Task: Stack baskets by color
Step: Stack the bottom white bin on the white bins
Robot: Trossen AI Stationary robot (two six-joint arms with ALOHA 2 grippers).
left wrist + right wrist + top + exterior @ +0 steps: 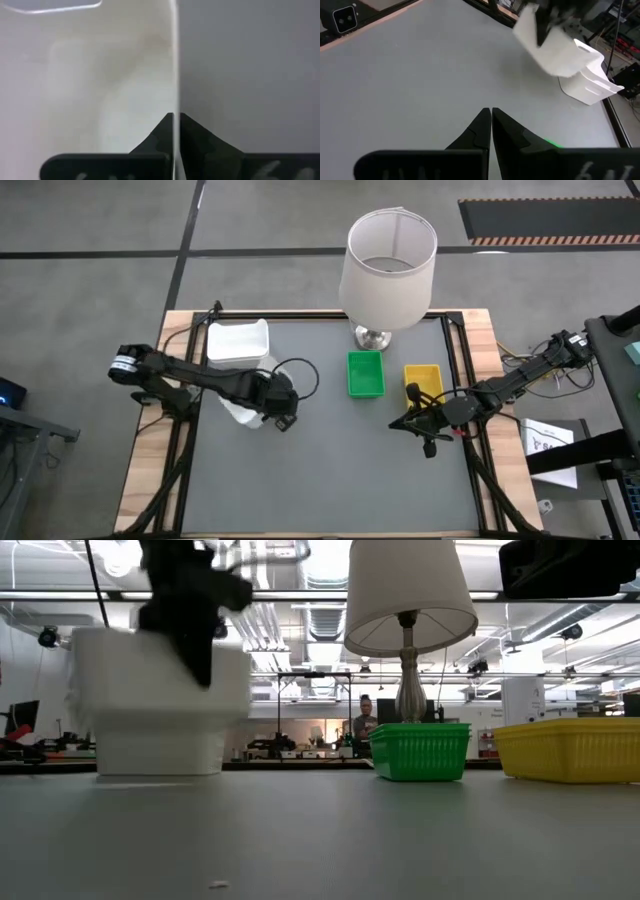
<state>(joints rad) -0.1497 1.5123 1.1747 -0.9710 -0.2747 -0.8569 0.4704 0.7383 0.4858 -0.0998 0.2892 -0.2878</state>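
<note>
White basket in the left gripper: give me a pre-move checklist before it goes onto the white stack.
1. Left gripper shut on the wall of the white basket: ok.
2. Held basket level: not ok; the right wrist view shows it tilted.
3. White stack free to receive it, at the table's far left: ok.
4. Right gripper shut, empty, parked near the yellow basket, out of the path: ok.
5. Green basket and lamp clear of the path: ok.
6. Number of baskets in each stack: cannot tell.
</note>
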